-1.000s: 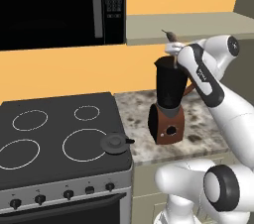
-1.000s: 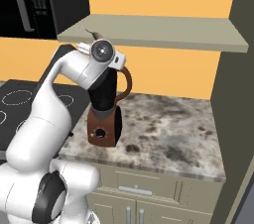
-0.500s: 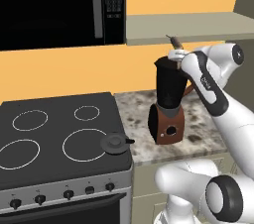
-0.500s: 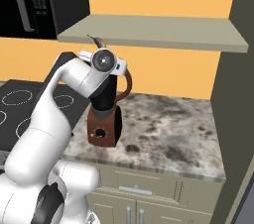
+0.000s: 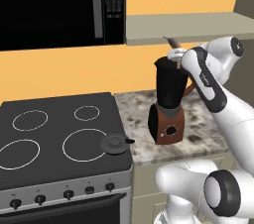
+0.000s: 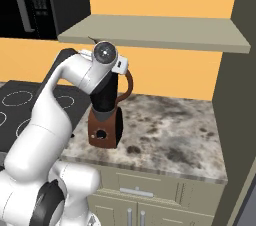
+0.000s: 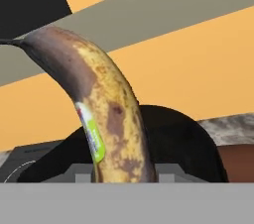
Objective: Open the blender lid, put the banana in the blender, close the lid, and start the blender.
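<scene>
With the round dark grey lid (image 5: 115, 143) already off and lying on the black stovetop (image 5: 54, 119), the white arm's gripper (image 5: 176, 55), clamped on a brown-spotted yellow banana (image 7: 101, 119), holds it above the open dark tapered blender jar (image 5: 170, 89); dropping in, closing and starting remain.

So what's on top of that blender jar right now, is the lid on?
No lid: the blender lid lies on the stove. Above the blender the pincer holds the banana over the jar's mouth. The arm covers the rim, so the jar's inside stays unseen.

place: kitchen — stove (image 5: 59, 134) | microwave (image 5: 54, 7) | stone counter (image 6: 170, 135)
</scene>
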Controlling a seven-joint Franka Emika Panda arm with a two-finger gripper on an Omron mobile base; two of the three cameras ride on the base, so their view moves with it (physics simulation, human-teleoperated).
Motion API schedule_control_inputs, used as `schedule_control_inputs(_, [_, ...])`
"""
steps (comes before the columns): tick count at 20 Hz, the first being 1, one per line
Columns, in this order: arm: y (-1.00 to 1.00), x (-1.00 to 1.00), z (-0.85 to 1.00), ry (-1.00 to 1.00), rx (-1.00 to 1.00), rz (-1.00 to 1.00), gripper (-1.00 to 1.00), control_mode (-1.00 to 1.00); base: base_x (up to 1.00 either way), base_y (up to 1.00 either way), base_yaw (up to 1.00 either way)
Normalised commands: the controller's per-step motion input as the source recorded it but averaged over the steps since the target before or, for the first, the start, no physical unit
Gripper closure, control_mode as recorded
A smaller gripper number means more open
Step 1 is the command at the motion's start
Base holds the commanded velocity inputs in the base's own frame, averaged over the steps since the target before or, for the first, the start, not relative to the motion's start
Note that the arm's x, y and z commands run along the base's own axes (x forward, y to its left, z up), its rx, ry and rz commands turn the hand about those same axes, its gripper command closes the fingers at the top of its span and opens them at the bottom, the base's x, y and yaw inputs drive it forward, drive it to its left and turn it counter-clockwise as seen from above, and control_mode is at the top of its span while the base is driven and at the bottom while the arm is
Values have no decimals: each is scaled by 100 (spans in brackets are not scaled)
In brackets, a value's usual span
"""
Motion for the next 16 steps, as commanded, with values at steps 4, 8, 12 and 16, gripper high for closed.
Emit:
schedule_control_inputs(4, [21,-11,-34,7,0,9,-100,-100,0,0,0])
schedule_control_inputs(8, [3,-1,-12,3,0,5,-100,-100,0,0,0])
schedule_control_inputs(12, [0,0,0,2,0,3,-100,-100,0,0,0])
schedule_control_inputs(16, [0,-6,25,0,0,0,-100,-100,0,0,0])
